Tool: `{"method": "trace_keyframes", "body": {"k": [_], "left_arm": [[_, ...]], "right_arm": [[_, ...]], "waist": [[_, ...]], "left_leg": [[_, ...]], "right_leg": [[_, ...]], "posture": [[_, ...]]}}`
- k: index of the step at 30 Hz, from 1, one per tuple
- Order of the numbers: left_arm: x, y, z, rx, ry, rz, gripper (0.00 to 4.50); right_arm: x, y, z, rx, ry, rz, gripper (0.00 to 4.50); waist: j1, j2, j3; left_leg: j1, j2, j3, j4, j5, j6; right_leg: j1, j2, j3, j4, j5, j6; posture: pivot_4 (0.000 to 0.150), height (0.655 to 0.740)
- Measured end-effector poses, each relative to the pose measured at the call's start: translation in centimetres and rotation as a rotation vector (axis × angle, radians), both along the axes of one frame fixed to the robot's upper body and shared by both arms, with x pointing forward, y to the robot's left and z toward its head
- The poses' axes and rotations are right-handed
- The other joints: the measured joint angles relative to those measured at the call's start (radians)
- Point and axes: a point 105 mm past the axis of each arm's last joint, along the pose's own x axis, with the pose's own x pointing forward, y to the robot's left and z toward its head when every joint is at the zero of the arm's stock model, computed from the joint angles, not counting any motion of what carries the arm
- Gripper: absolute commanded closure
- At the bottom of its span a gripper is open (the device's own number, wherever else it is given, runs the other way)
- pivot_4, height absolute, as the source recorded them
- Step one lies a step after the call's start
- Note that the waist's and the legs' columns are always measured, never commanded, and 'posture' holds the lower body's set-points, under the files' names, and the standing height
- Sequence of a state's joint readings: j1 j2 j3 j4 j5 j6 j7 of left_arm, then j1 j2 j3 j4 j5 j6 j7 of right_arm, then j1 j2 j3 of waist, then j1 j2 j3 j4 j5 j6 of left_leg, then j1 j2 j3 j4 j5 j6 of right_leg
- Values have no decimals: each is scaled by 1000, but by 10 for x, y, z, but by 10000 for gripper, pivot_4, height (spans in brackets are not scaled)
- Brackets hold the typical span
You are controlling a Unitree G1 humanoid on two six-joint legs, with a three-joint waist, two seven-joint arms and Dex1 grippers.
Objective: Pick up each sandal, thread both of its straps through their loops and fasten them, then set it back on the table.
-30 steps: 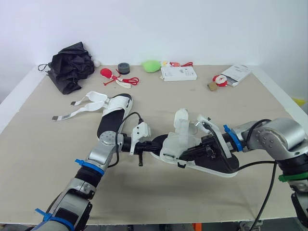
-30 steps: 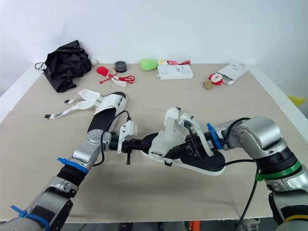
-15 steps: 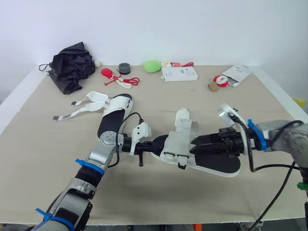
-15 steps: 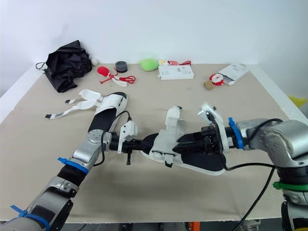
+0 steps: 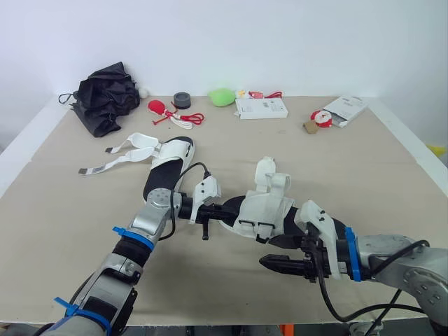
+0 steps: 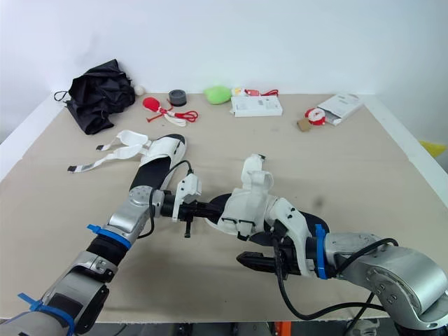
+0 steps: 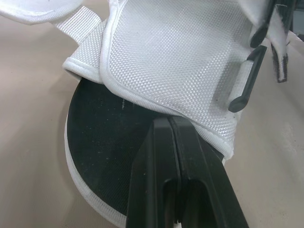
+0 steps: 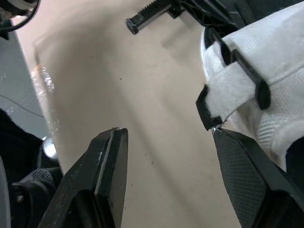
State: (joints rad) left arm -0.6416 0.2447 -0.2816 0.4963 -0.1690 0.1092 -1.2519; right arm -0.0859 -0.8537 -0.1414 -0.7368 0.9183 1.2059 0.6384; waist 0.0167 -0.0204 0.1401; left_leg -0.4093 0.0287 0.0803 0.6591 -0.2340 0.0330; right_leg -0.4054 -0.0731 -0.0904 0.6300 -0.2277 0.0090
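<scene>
- Head views: the near sandal [image 5: 262, 210] lies on the counter [image 5: 63, 210] about midway along the near edge, with its black sole down and its white mesh upper on top.
- My left jaws [image 5: 225, 210] are at the sandal's toe end, the end that faces the left edge, and are pressed together.
- My right jaws [image 5: 278, 253] hang just beside the sandal on the side toward the near edge. They are spread and hold nothing.
- The second sandal [image 5: 166, 162] lies farther back, toward the left edge, and its loose straps trail out toward that edge.
- A black umbrella [image 5: 103, 94], a tape roll [image 5: 180, 100] and a white box [image 5: 260, 107] sit along the far edge, well apart from both sandals.
- Left wrist view: my two fingers [image 7: 156, 161] lie flat against each other over the black insole, with their tips at the hem of the mesh upper. I see nothing caught between them.
- Right wrist view: my fingers [image 8: 107, 166] stand wide apart with bare counter between them. A white strap end [image 8: 223, 102], passed through a black loop, is just beside the tip of one finger. Whether it touches I cannot tell.
</scene>
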Motion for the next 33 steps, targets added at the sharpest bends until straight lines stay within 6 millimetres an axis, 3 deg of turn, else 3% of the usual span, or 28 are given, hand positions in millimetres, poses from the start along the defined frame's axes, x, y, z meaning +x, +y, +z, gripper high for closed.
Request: {"method": "trace_keyframes", "body": {"k": [8, 15, 19, 23, 30, 33], "left_arm": [[0, 0, 0, 2, -1, -8, 45000], [0, 2, -2, 5, 3, 3, 45000], [-1, 2, -2, 2, 0, 7, 45000], [-2, 2, -2, 0, -4, 3, 45000], [-3, 2, -1, -2, -5, -1, 45000], [-3, 0, -1, -2, -5, -8, 45000]], "right_arm": [[5, -7, -1, -8, 1, -37, 14325], [11, 5, -4, 60, 25, -44, 14325], [20, 11, -4, 123, 43, -78, 26336], [22, 10, -4, 115, 34, -98, 44709], [20, 9, -6, 117, 43, -94, 44709], [5, 9, -8, 99, 72, -36, 44709]], "waist": [[0, -1, 0], [-2, -2, 1], [-3, -2, 1], [-4, -1, 1], [-4, -1, 1], [-2, -1, 1]], "left_leg": [[0, 0, 0, 0, 0, 0], [1, 0, -1, 0, 0, 0], [0, 0, 0, 0, 0, 1], [0, 0, 0, -1, 0, 0], [0, 0, -1, -3, 0, 0], [0, -1, -1, -3, -1, 0]], "right_leg": [[0, 0, 0, 0, 0, 0], [0, 0, 0, 0, -1, -1], [0, 0, 1, 0, -1, -1], [0, 0, 1, 0, 0, 0], [0, 1, 0, 0, -2, 1], [0, 0, 0, 0, -3, 1]], "posture": [[1500, 7400], [1500, 7400], [1500, 7400], [1500, 7400], [1500, 7400], [1500, 7400]]}}
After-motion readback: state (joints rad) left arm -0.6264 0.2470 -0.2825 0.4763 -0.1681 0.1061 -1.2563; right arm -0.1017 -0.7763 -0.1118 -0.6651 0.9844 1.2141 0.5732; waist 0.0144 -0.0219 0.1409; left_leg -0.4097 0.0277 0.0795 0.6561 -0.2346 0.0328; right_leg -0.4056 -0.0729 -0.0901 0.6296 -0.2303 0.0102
